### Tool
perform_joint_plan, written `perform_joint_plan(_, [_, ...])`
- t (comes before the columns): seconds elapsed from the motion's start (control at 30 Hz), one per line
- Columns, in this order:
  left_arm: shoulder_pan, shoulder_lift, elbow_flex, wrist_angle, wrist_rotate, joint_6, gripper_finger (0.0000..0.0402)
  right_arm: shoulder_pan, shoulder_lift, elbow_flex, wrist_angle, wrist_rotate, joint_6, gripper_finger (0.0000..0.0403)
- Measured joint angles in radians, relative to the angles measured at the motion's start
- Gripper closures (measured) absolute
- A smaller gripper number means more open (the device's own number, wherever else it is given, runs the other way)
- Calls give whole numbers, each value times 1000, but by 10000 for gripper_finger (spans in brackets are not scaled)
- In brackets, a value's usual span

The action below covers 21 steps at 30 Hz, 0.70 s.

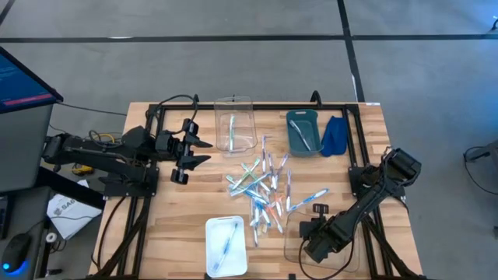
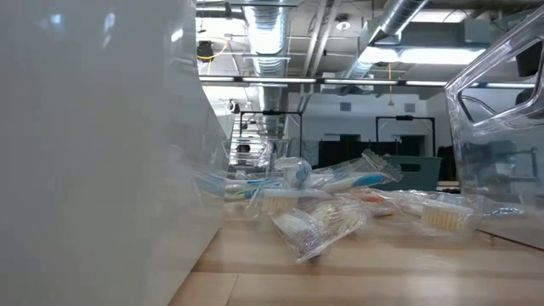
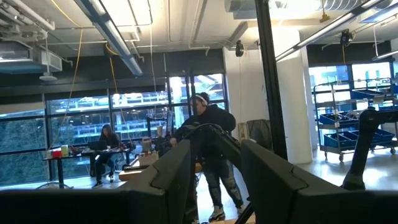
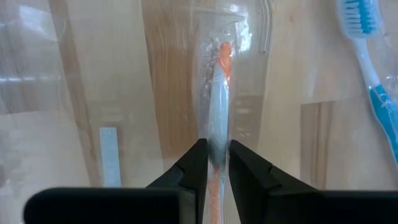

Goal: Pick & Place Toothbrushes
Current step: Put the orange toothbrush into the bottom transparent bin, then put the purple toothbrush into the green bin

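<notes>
An orange-handled toothbrush (image 4: 219,112) in clear wrap is seen between the right gripper (image 4: 216,163) fingers, pointing toward 12 o'clock. The fingers are nearly closed on it. The left gripper (image 1: 189,148), partly open and empty, is held at the table's 9 o'clock.

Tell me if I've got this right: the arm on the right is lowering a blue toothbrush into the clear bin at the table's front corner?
Not quite. The toothbrush between the right gripper's fingers is orange, not blue; the right wrist view shows it, in a clear wrapper. A blue one lies beside it. And the arm is holding still, not lowering it, though the place is right: the high view shows that gripper over the clear bin at the front right corner.
</notes>
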<state>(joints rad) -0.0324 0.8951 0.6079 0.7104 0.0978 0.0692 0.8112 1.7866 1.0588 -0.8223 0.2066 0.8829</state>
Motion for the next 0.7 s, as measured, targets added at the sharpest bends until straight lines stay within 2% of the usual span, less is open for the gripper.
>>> perform_joint_plan(0.27, [0, 0, 0, 0, 0, 0, 266, 0, 0, 22, -34, 1, -2, 346])
perform_joint_plan(0.7, [0, 0, 0, 0, 0, 0, 266, -12, 0, 158, -195, 42, -67, 345])
